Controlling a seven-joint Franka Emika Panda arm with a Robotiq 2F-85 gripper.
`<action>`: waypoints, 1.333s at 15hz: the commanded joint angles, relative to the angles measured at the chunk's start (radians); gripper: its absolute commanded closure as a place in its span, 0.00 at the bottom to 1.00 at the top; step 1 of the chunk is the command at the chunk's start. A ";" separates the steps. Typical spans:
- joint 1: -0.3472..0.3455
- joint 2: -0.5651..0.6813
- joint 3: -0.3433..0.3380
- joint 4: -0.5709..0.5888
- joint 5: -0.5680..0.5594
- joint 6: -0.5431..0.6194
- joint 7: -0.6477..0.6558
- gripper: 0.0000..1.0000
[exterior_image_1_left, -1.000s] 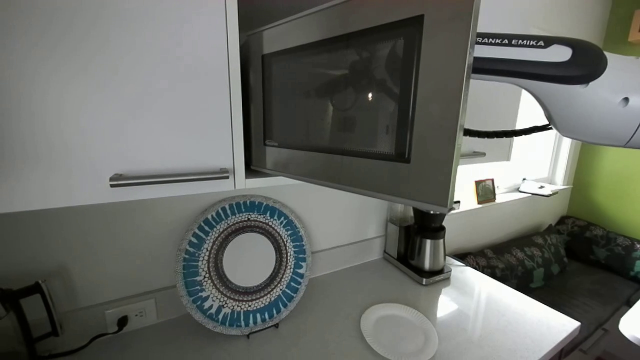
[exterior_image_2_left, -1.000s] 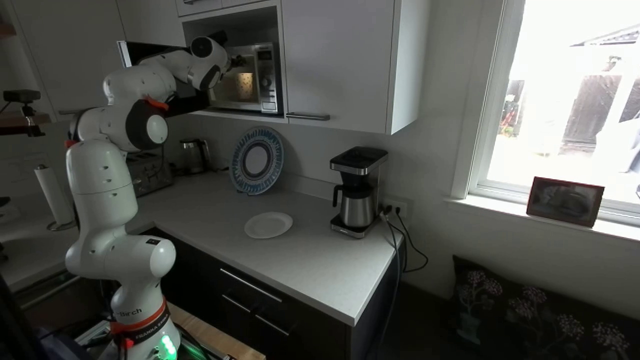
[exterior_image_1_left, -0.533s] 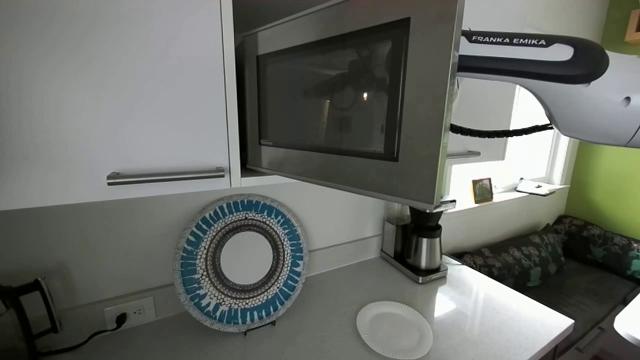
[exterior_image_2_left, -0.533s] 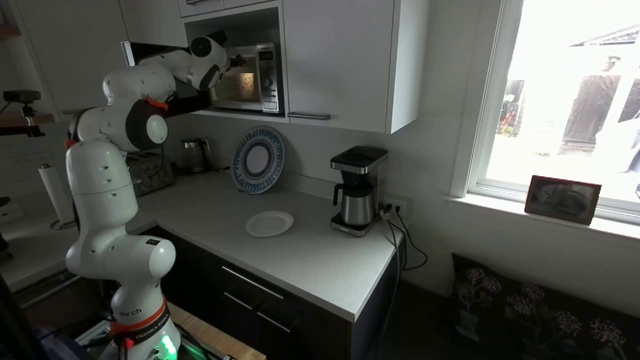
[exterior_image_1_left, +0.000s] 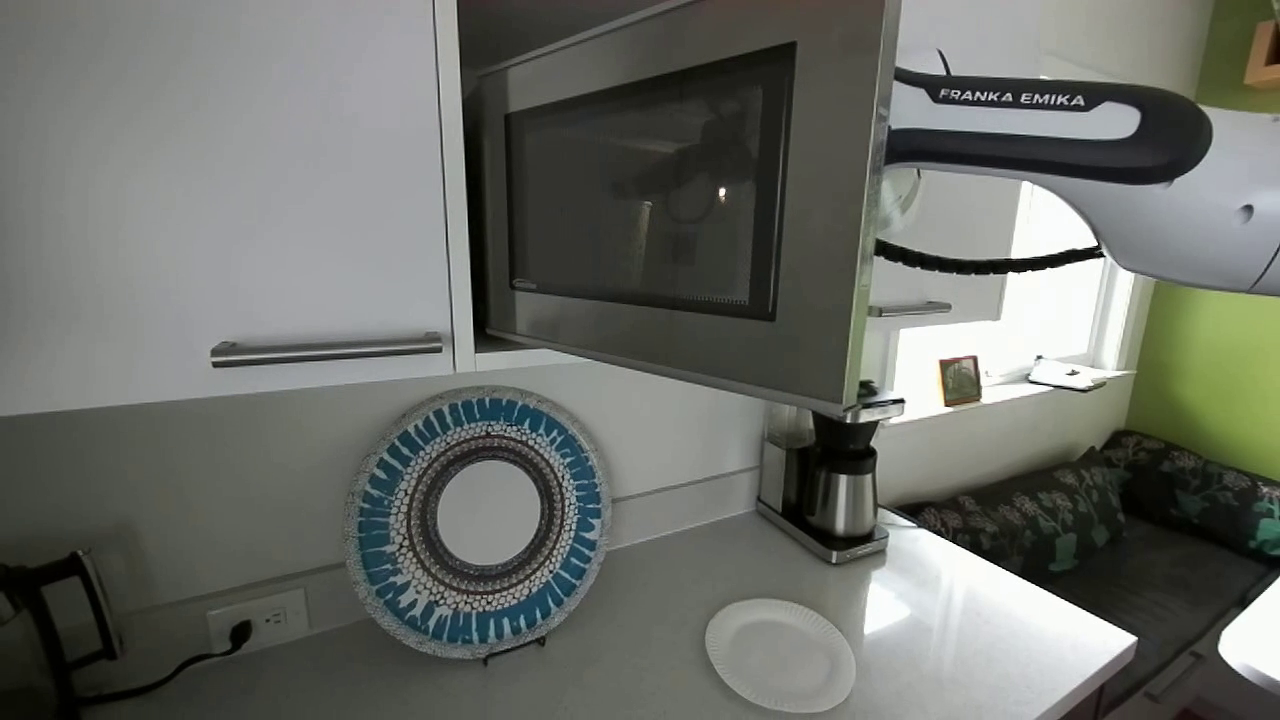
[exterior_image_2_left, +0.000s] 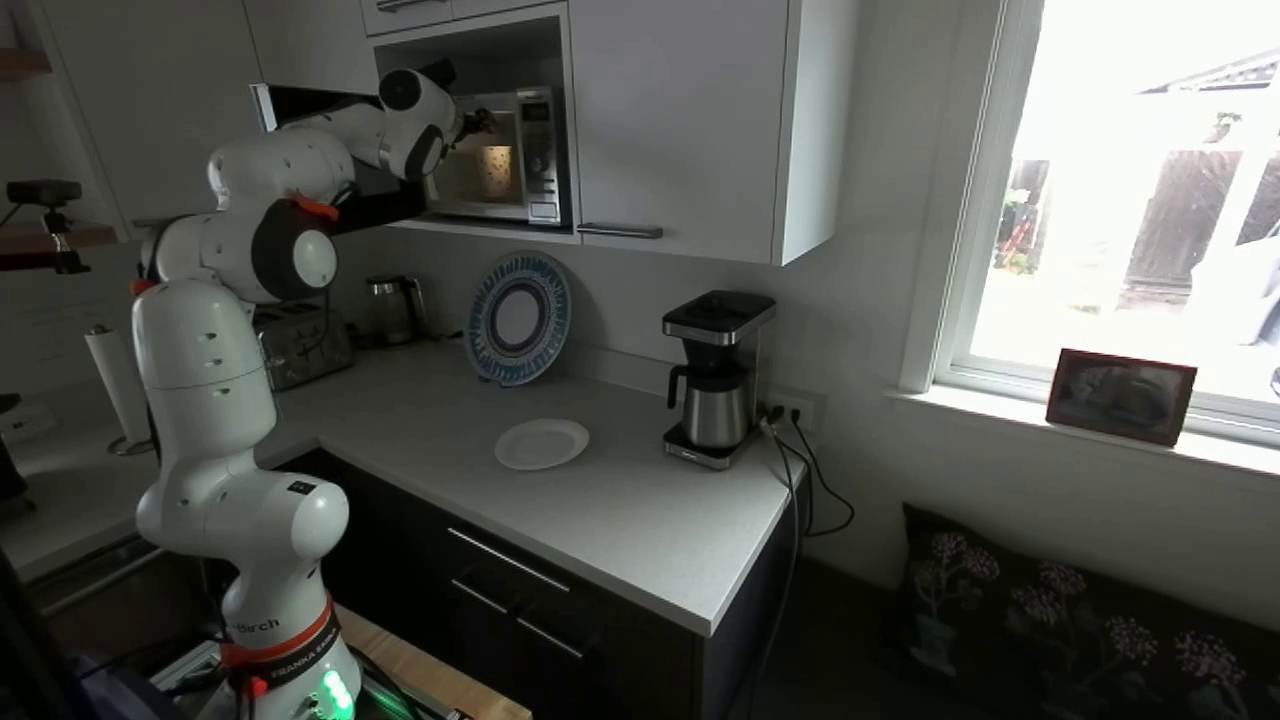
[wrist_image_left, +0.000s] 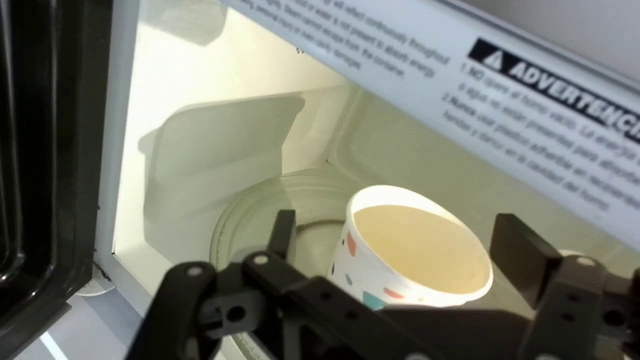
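Note:
My gripper (wrist_image_left: 395, 237) stands wide open inside the microwave's mouth, with one of its dark fingers (wrist_image_left: 283, 232) left of a paper cup and the other to the right. The white cup (wrist_image_left: 415, 250) has coral and teal flecks and a pale inside. A gap shows on its left; whether its right rim touches the finger I cannot tell. Beneath it lies the glass turntable (wrist_image_left: 245, 215). In an exterior view the gripper (exterior_image_2_left: 478, 122) is a small dark shape just above the cup (exterior_image_2_left: 496, 172) in the lit microwave (exterior_image_2_left: 541, 150). The swung-out door (exterior_image_1_left: 640, 200) hides the gripper elsewhere.
The microwave's black inner door (wrist_image_left: 50, 150) is close on the left of the wrist view; a warning-label strip (wrist_image_left: 440, 85) crosses above. On the counter are a white plate (exterior_image_2_left: 541, 444), a coffee maker (exterior_image_2_left: 715, 400), a blue-patterned platter (exterior_image_2_left: 518, 320) and a kettle (exterior_image_2_left: 393, 310).
The kitchen slides slightly in both exterior views while the arm's base keeps its place in the picture. The microwave door's edge now sits further left, showing more of the arm. The gripper stays open.

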 joint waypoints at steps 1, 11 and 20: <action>-0.003 -0.048 -0.020 -0.046 -0.111 -0.013 0.101 0.00; -0.029 -0.161 -0.011 -0.027 -0.169 -0.385 0.059 0.00; -0.044 -0.234 -0.019 0.021 -0.301 -0.755 -0.050 0.00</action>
